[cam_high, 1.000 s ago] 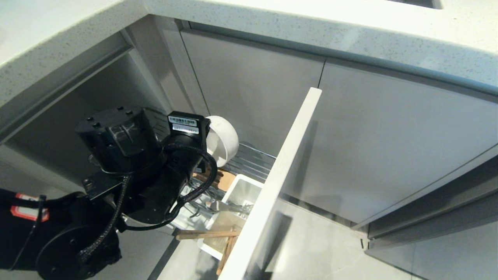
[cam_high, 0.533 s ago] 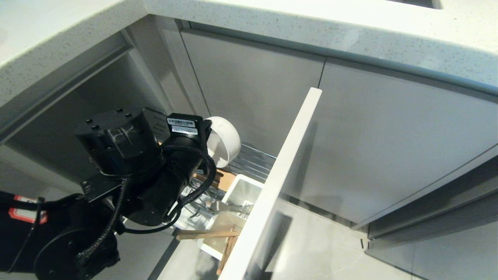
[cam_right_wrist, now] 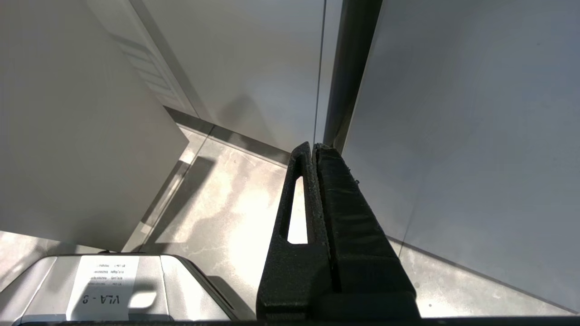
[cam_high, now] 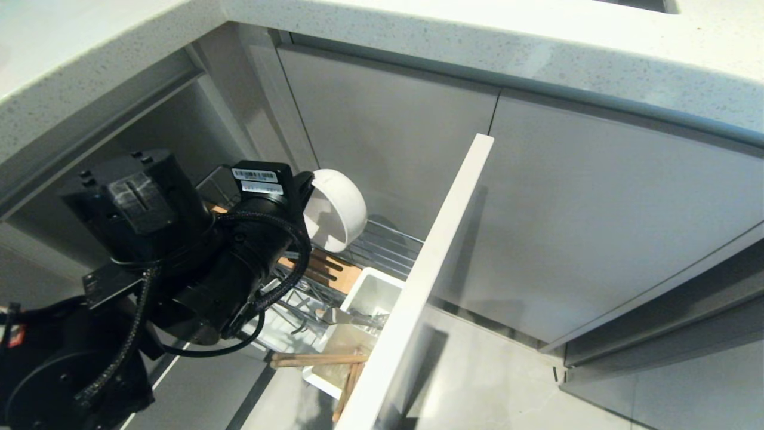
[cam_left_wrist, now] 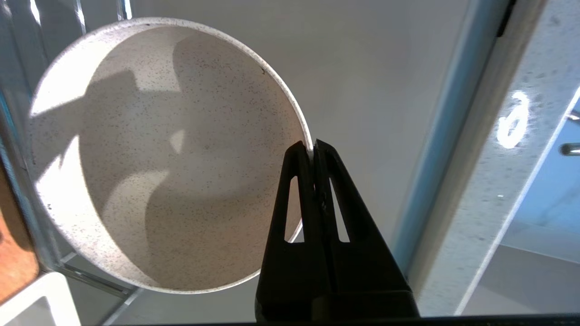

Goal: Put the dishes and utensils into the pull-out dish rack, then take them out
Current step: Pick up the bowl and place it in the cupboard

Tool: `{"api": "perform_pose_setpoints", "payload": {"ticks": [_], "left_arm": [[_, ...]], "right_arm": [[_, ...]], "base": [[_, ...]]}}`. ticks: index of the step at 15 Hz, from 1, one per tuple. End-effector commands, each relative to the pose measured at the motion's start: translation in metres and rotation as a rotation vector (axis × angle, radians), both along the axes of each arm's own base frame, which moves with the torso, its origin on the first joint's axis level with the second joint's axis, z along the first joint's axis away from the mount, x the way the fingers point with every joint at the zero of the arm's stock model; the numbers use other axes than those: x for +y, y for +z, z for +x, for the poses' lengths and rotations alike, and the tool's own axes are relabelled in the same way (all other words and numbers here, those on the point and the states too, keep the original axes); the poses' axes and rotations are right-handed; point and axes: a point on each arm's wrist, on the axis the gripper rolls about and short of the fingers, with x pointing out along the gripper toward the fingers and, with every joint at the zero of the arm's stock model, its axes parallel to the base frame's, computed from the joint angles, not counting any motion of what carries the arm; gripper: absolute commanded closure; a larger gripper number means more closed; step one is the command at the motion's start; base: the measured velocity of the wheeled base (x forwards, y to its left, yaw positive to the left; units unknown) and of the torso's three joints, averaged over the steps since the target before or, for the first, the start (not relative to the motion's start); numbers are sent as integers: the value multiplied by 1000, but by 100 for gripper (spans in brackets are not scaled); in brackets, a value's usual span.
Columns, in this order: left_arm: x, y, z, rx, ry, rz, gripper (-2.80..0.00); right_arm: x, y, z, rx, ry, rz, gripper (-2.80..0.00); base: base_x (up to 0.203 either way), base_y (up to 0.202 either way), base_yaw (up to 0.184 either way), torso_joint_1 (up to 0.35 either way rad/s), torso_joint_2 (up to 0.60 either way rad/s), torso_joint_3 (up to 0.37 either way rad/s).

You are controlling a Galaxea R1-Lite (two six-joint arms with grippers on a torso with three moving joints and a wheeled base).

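**One bowl is hanging by its rim above the open rack**

One gripper is doing the work here, and it is the left one. Starting at the left of the head view, the left arm is reaching in under the countertop, and the left gripper is pinching the rim of the small white bowl, its fingers clamped together on the thin edge. The bowl is tipped on its side, its mouth turned toward the wrist camera and its base pointing away toward the grey cabinet door. It is hanging clear above the pull-out dish rack, over the wire floor and just past the slotted wooden strip.

Moving right, the spoon is lying in the white cutlery caddy, and the chopsticks are resting across the caddy's near end. The tall front panel is standing out from the cabinets. The plate is not visible.

The right gripper is parked with its fingers pressed shut on nothing, pointing at the floor beside a cabinet door.

Compared with a second ago, the left arm is sitting further left and higher in the head view, and the bowl has risen a little with it, uncovering more of the wooden strip. By my reading, the bowl is being put into the rack.
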Motion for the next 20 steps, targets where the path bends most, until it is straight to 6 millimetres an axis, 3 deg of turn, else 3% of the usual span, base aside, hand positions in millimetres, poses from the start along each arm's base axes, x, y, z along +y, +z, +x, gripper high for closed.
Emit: {"api": "perform_pose_setpoints", "payload": {"ticks": [1, 11, 20], "left_arm": [[4, 1, -1, -3, -1, -28, 0], [10, -18, 15, 57, -38, -50, 0], [9, -26, 17, 95, -61, -89, 0]], "right_arm": [[0, 0, 0, 2, 1, 0, 0], [0, 0, 0, 2, 1, 0, 0], [0, 0, 0, 2, 1, 0, 0]], "base": [[0, 0, 0, 0, 0, 0], [0, 0, 0, 0, 0, 0], [0, 0, 0, 0, 0, 0]]}}
